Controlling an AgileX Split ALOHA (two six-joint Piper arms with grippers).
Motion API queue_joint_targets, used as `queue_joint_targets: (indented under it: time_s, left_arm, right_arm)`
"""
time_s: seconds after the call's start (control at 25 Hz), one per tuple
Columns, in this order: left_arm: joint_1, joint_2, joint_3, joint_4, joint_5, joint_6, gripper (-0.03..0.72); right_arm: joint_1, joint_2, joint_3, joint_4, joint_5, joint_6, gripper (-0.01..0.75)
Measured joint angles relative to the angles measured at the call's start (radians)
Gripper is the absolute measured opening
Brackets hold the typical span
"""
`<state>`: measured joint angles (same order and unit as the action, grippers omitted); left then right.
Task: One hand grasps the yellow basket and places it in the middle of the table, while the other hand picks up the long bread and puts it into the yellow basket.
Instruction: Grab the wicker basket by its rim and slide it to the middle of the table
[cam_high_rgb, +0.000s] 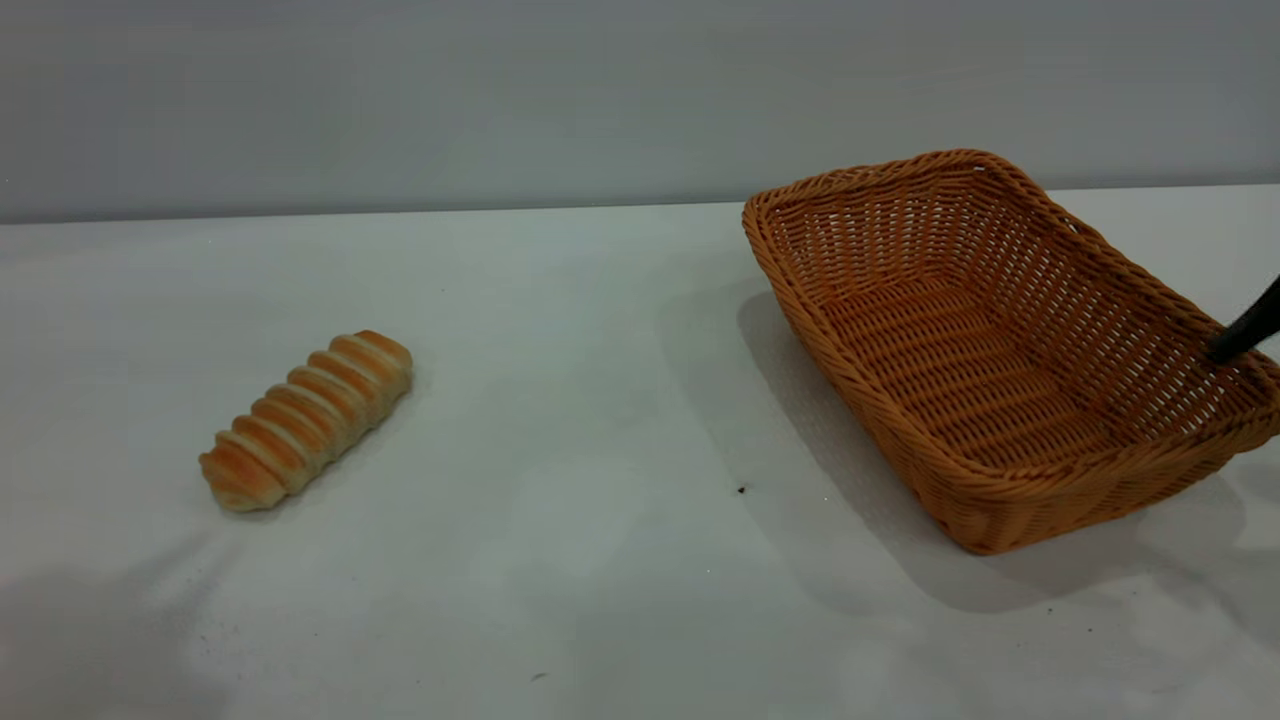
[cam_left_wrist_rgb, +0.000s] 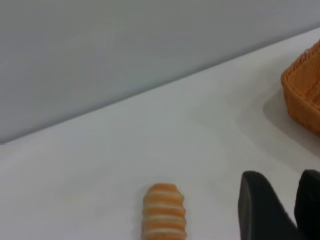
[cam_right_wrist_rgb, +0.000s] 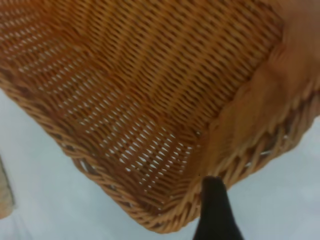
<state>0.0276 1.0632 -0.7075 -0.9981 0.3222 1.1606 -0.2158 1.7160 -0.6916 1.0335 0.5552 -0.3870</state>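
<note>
The yellow basket (cam_high_rgb: 1000, 340) rests on the right part of the table (cam_high_rgb: 600, 420), casting a shadow beside it. My right gripper (cam_high_rgb: 1228, 348) is open at its braided rim at the far right; one black finger (cam_right_wrist_rgb: 215, 210) shows over the rim (cam_right_wrist_rgb: 165, 215), the other is hidden behind the wicker. The long bread (cam_high_rgb: 305, 420) lies on the table at the left, well apart from the basket. In the left wrist view my left gripper (cam_left_wrist_rgb: 296, 192) is beside the bread (cam_left_wrist_rgb: 164, 212), off the table, its fingers a narrow gap apart with nothing between them. The left arm is outside the exterior view.
A grey wall (cam_high_rgb: 500, 100) runs behind the table's far edge. A few tiny dark specks (cam_high_rgb: 741, 489) dot the white top between the bread and the basket. A corner of the basket (cam_left_wrist_rgb: 306, 95) shows in the left wrist view.
</note>
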Motion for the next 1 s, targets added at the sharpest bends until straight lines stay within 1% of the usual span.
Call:
queue_joint_targets:
  time_s: [0.36, 0.52, 0.76, 1.0]
  left_arm:
    - [0.000, 0.044, -0.042, -0.010, -0.013, 0.023, 0.237]
    - [0.000, 0.071, -0.043, -0.034, -0.018, 0.050, 0.237]
    - [0.000, 0.079, -0.049, -0.054, -0.027, 0.075, 0.237]
    - [0.000, 0.080, -0.049, -0.055, -0.028, 0.077, 0.237]
  right_arm:
    - [0.000, 0.043, 0.000, 0.029, -0.018, -0.030, 0.566]
    - [0.002, 0.094, 0.000, 0.099, -0.020, -0.099, 0.566]
    - [0.035, 0.135, 0.000, 0.208, -0.054, -0.170, 0.566]
    - [0.036, 0.201, 0.000, 0.289, -0.056, -0.243, 0.566]
